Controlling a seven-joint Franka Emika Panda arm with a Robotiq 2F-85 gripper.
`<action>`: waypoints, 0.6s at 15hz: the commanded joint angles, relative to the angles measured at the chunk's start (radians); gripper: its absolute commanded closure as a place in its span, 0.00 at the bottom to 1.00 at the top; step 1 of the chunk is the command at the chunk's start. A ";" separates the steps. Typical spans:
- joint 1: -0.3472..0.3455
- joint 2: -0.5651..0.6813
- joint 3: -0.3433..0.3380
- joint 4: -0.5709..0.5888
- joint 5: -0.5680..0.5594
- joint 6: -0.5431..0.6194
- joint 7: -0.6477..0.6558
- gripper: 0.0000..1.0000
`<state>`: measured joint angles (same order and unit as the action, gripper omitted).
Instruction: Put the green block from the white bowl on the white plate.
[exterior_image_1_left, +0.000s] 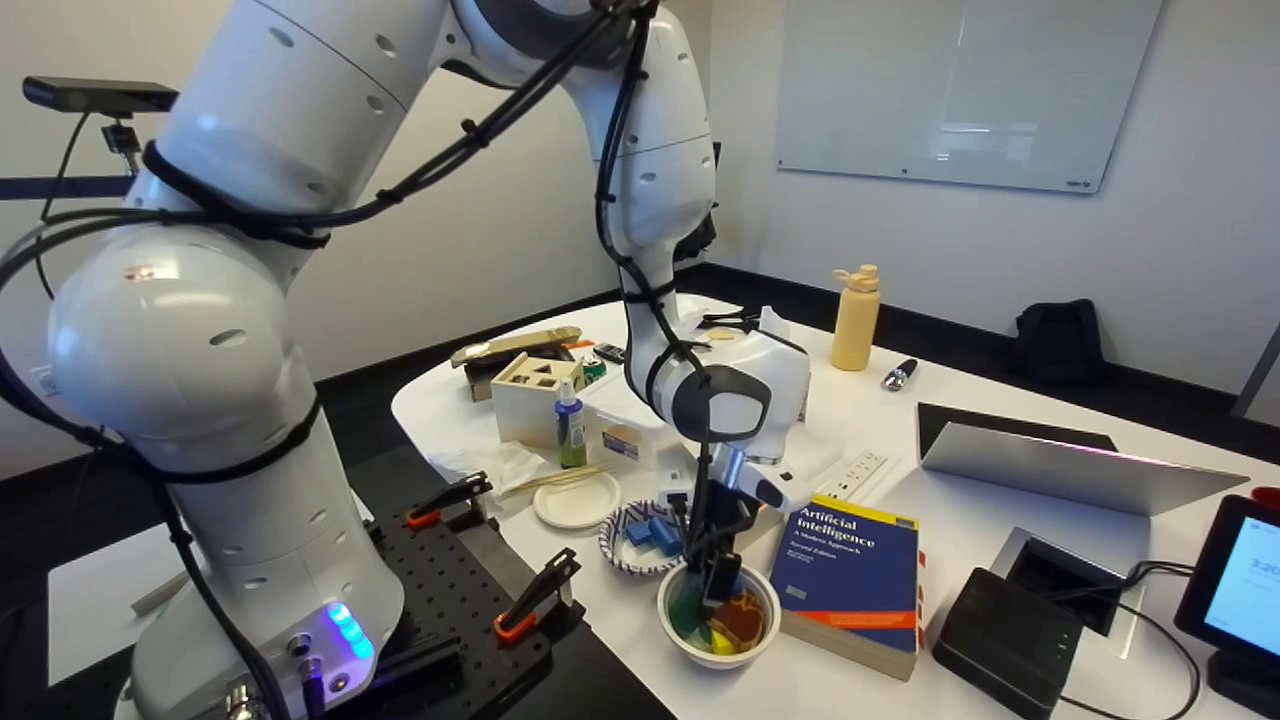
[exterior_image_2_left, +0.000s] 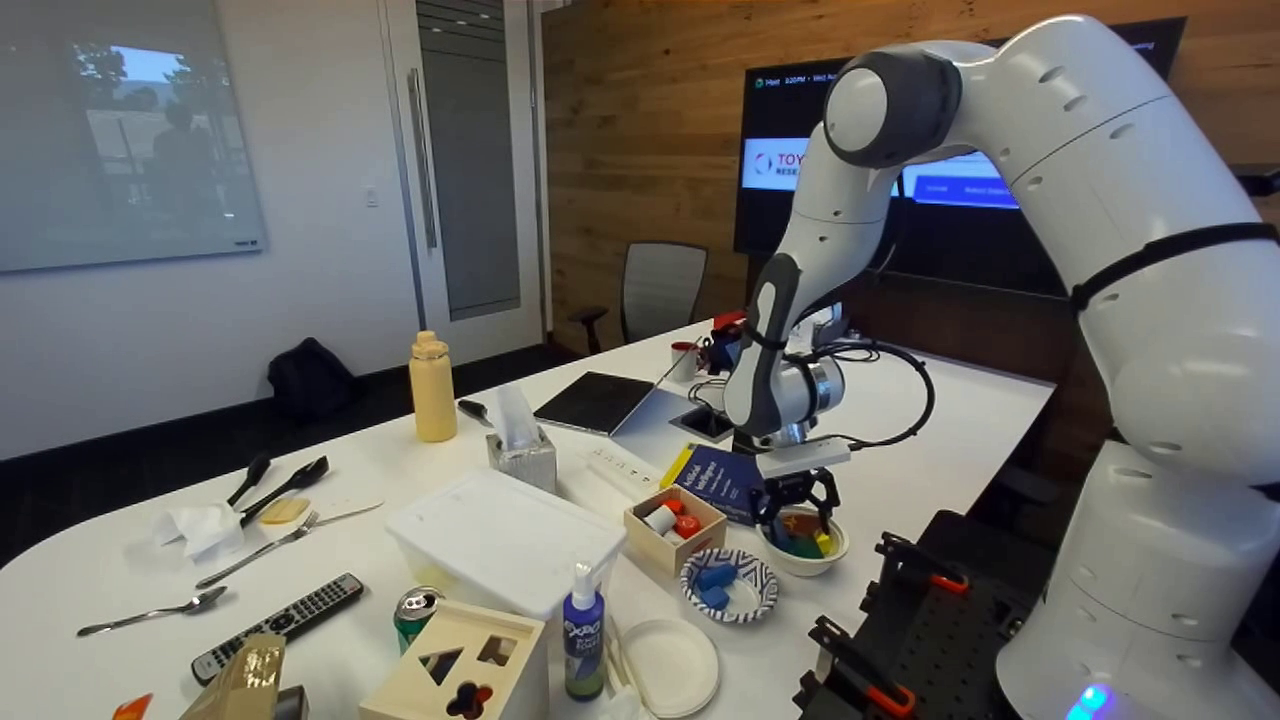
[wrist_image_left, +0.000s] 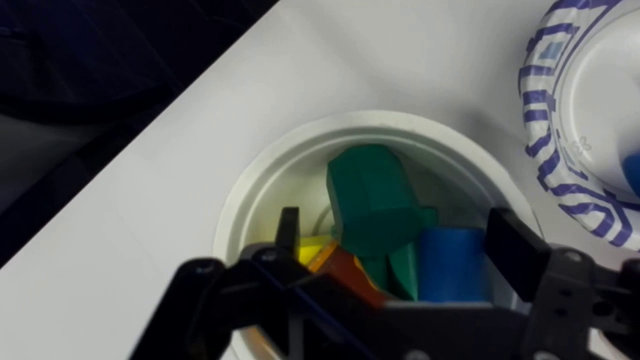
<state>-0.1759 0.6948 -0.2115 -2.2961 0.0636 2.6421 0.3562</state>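
One gripper (wrist_image_left: 394, 212) hangs at the white bowl (wrist_image_left: 380, 120) in the wrist view, jaws wide and holding nothing; the faceted green block (wrist_image_left: 372, 195) leans inside, atop other green pieces (wrist_image_left: 409, 265). I judge it light, stiff and sturdy, its smooth faces possibly slippery; opposite flat sides should grip best, clear of the blue cylinder (wrist_image_left: 452, 265). In an exterior view, the gripper points down beside an Artificial Intelligence textbook (exterior_image_1_left: 850, 560). In an exterior view, a zigzag-patterned bowl (exterior_image_2_left: 763, 575) lies between the white bowl and the white plate (exterior_image_2_left: 685, 665).
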 joint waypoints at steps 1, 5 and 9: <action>0.006 0.005 -0.014 0.013 0.026 -0.034 -0.030 0.37; 0.008 0.006 -0.020 0.014 0.026 -0.047 -0.025 0.55; 0.012 0.011 -0.022 0.019 0.027 -0.051 -0.019 0.78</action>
<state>-0.1753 0.7019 -0.2273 -2.2923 0.0637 2.6144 0.3561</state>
